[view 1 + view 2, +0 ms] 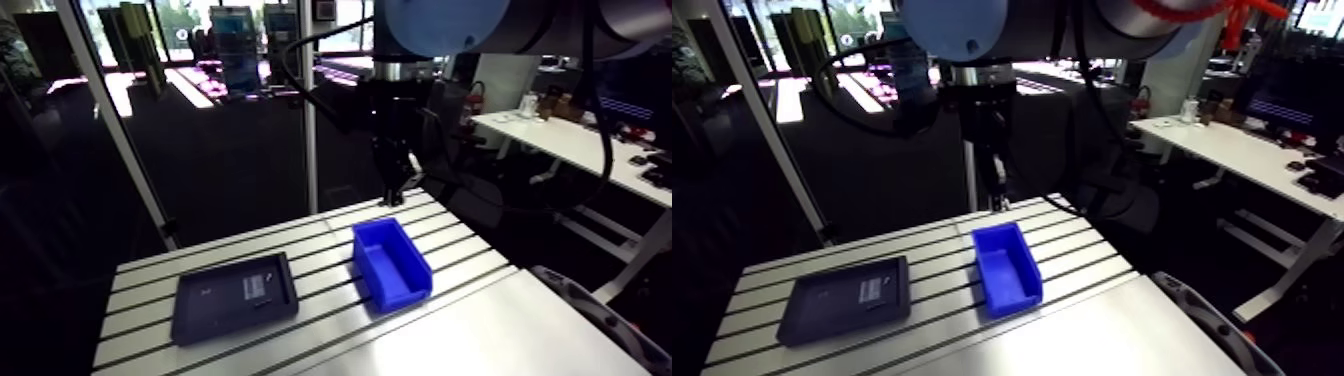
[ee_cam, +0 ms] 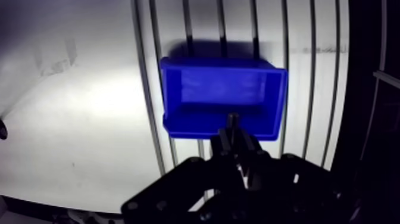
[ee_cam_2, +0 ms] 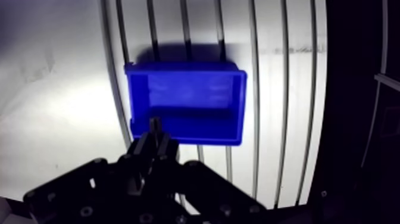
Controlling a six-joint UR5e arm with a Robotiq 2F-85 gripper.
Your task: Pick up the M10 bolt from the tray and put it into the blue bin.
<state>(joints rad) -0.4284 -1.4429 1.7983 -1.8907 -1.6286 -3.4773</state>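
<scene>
Transfer stage of the pick-and-place task. The tool (image 2: 233, 136) hung above the blue bin (image 2: 223, 89), its two fingers drawn together on what was judged to be the M10 bolt (image 2: 233, 119), visible only as a short dark stub projecting past their tips. In the wrist view the stub lay over the bin's wall nearest the tool. The dark tray (image 1: 210, 315) sat well apart from the bin on the slotted surface (image 1: 480, 330), holding a few items too small to identify. Pickup and carry appeared complete. The release into the bin, whose floor looked bare, was not yet done.
</scene>
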